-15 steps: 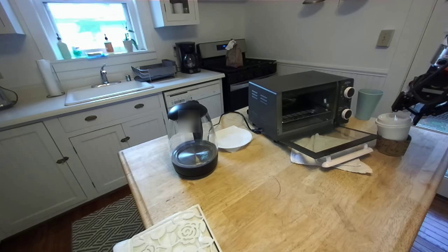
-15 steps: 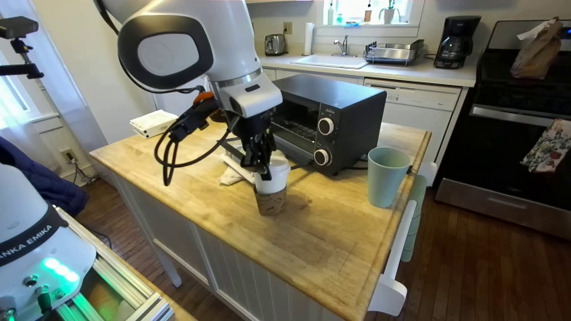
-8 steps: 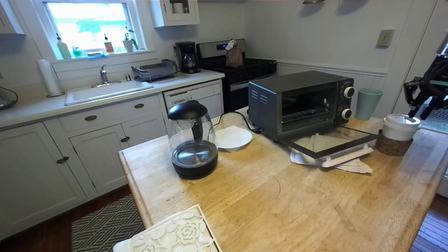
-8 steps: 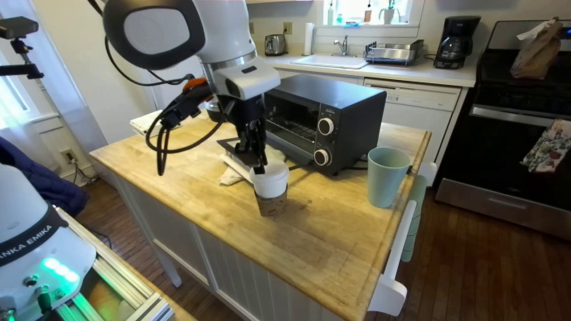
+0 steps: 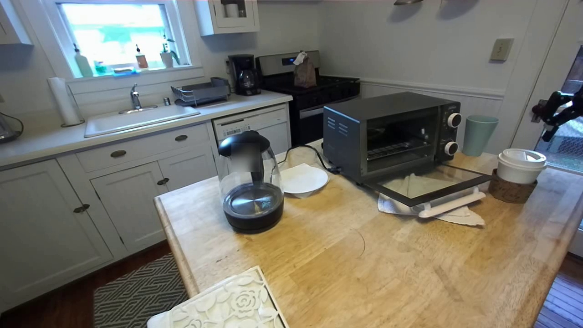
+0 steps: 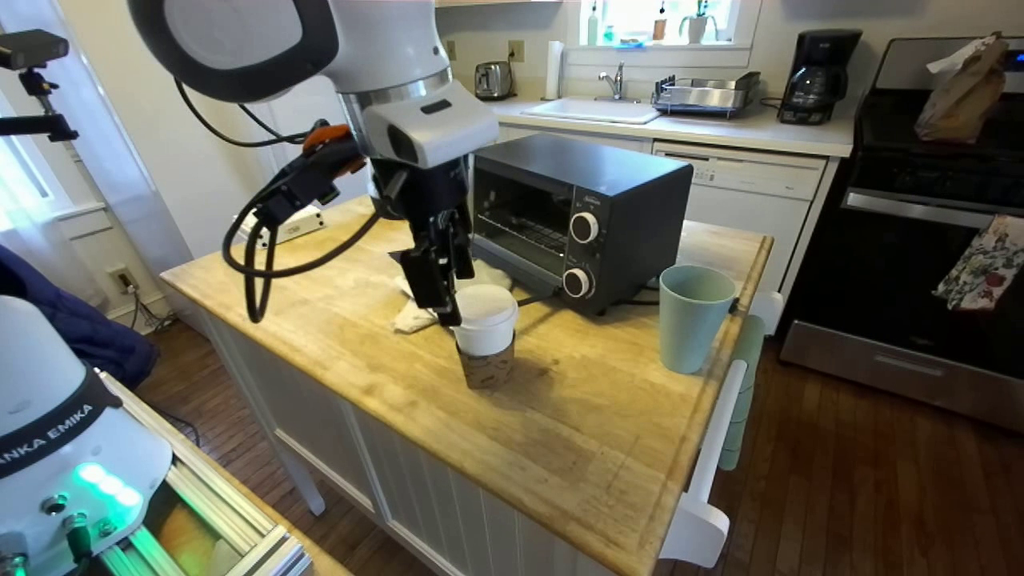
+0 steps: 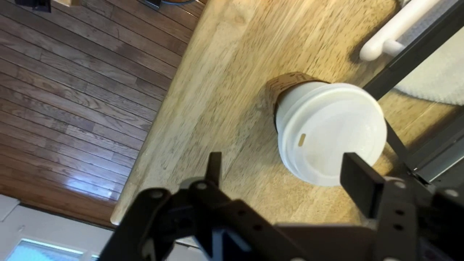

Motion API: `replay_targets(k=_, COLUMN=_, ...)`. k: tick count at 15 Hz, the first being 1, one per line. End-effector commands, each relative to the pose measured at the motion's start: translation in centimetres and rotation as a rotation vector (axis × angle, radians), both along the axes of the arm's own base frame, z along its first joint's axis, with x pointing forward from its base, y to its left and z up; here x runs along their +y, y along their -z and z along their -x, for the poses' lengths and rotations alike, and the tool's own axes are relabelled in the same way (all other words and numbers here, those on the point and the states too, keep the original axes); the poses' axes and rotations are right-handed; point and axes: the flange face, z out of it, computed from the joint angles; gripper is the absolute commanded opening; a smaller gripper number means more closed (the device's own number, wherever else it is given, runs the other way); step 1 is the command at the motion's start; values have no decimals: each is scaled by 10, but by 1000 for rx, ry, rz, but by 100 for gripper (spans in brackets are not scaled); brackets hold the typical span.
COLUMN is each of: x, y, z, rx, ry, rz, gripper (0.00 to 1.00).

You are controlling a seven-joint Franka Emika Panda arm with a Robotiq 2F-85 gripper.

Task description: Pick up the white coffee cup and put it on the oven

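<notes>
The white coffee cup point(image 6: 486, 326) stands upright on the table, wearing a white lid point(image 7: 337, 137) and a brown sleeve point(image 6: 486, 366) round its lower half. Just beside it is the dark oven point(image 5: 387, 136), its glass door point(image 5: 428, 184) lying folded down. My gripper point(image 7: 282, 159) is open, with nothing between its fingers. In the wrist view the right finger point(image 7: 359, 181) overlaps the lid, while the left finger point(image 7: 214, 168) is over bare wood. An exterior view has the fingertips a little above the lid, apart from it; there the gripper is partly cut off by the frame.
A green tumbler point(image 6: 696, 320) stands beyond the cup near the table's end. The door's white handle point(image 5: 451, 203) lies over a cloth point(image 5: 462, 216). Farther off are a glass kettle point(image 5: 253, 196), a white plate point(image 5: 303, 180) and a carved white box point(image 5: 227, 303). The table edge point(image 7: 156, 123) runs near the cup.
My gripper has opened, left the cup's upper part and risen off it, towards the robot's base. The cup shifted slightly in the first half second and then stayed put.
</notes>
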Motion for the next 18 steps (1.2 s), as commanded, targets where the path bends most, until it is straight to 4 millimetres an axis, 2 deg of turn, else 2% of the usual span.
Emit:
replay_targets(k=1, x=-1, y=8, z=-2, rx=-5, ry=115, rz=-13, gripper=100)
replay_targets(k=2, x=-3, y=13, z=-5, rx=5, ry=147, rz=-13, gripper=100)
replay_targets(k=3, x=-1, y=4, z=0, rx=2, ry=82, rz=-12, gripper=100)
replay_targets(k=5, x=-1, y=6, z=-1, rx=7, ry=85, rz=-14, gripper=100)
replay_targets(k=8, x=-3, y=19, z=-7, rx=3, ry=78, rz=-40, gripper=97)
replay_targets(k=9, x=-3, y=22, z=-9, rx=0, ry=79, rz=-46, gripper=99)
replay_targets(k=11, x=-5, y=30, z=-12, rx=-8, ry=90, rz=-56, gripper=84)
replay_targets(k=13, x=-6, y=36, z=-14, rx=-17, ry=100, rz=-62, gripper=74)
replay_targets(k=15, x=-8, y=39, z=-16, rx=-23, ry=110, rz=-64, gripper=58)
replay_targets(k=18, x=-9, y=41, z=-20, rx=-35, ry=113, rz=-61, gripper=53)
